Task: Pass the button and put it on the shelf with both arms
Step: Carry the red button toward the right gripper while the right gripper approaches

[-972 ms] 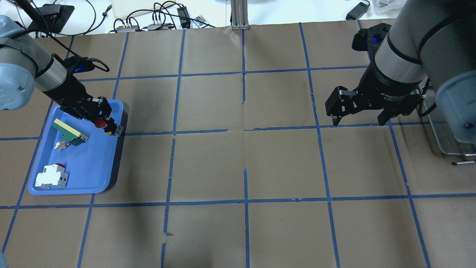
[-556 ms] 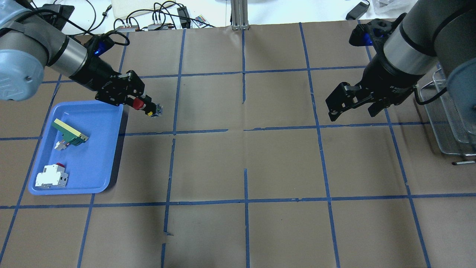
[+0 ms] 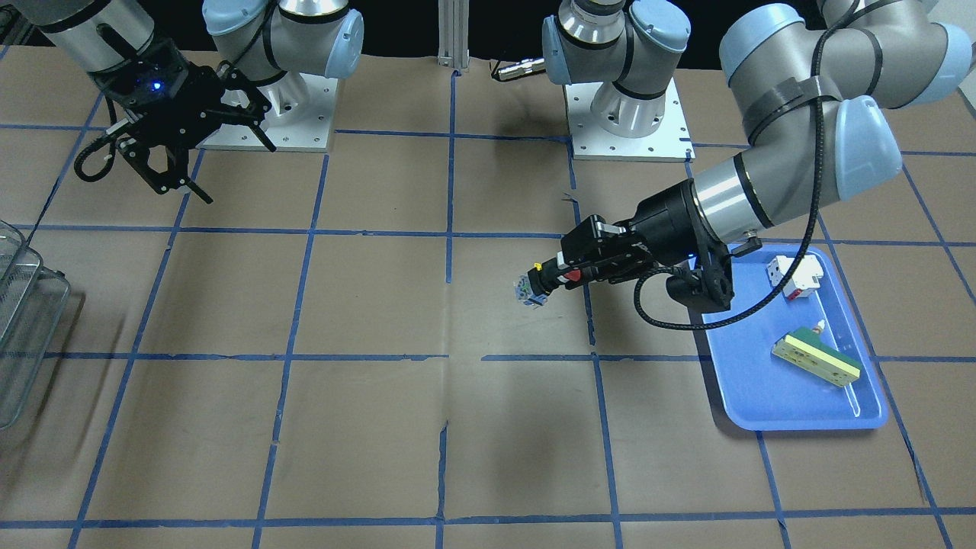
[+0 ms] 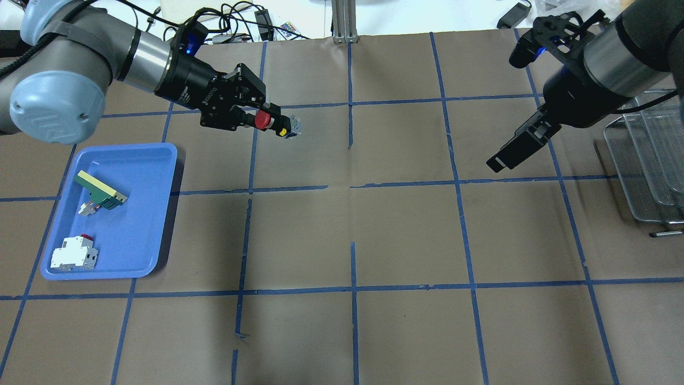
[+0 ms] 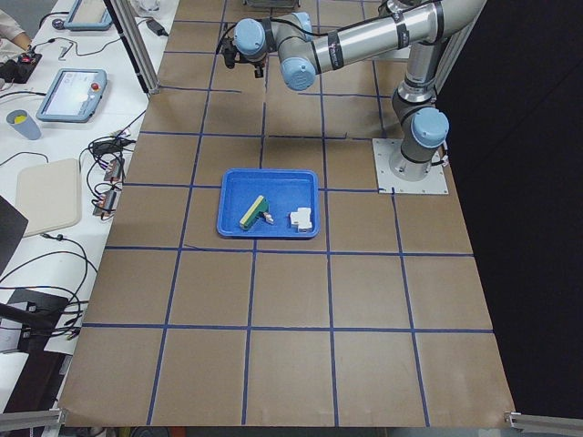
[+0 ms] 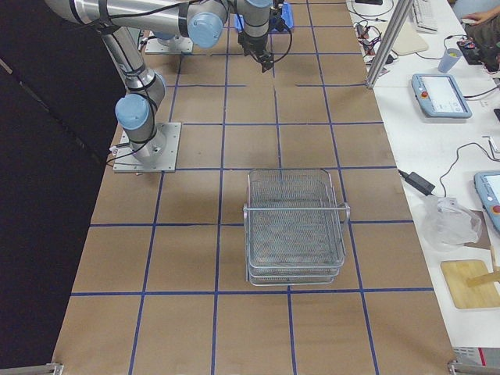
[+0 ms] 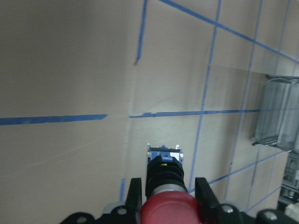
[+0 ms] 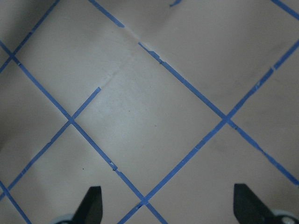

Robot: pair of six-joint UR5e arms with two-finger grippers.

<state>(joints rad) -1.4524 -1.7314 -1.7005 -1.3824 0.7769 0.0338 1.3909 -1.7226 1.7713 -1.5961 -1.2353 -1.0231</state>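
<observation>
My left gripper is shut on the button, gripping it at the red cap, with the black body and bluish base pointing toward the table's middle. It holds the button in the air, right of the tray. The button also shows in the front view and the left wrist view, between the two fingers. My right gripper is open and empty, hovering at the right side, well apart from the button. Its fingertips stand wide apart over bare paper. The wire-mesh shelf stands at the right edge, and it also shows in the exterior right view.
A blue tray at the left holds a green-and-cream block and a white-and-red breaker block. Brown paper with a blue tape grid covers the table. Cables and a metal post lie along the far edge.
My left gripper has lifted the button out of the tray and carried it right and away, toward the table's middle. My right gripper has turned and shifted slightly right, still open.
</observation>
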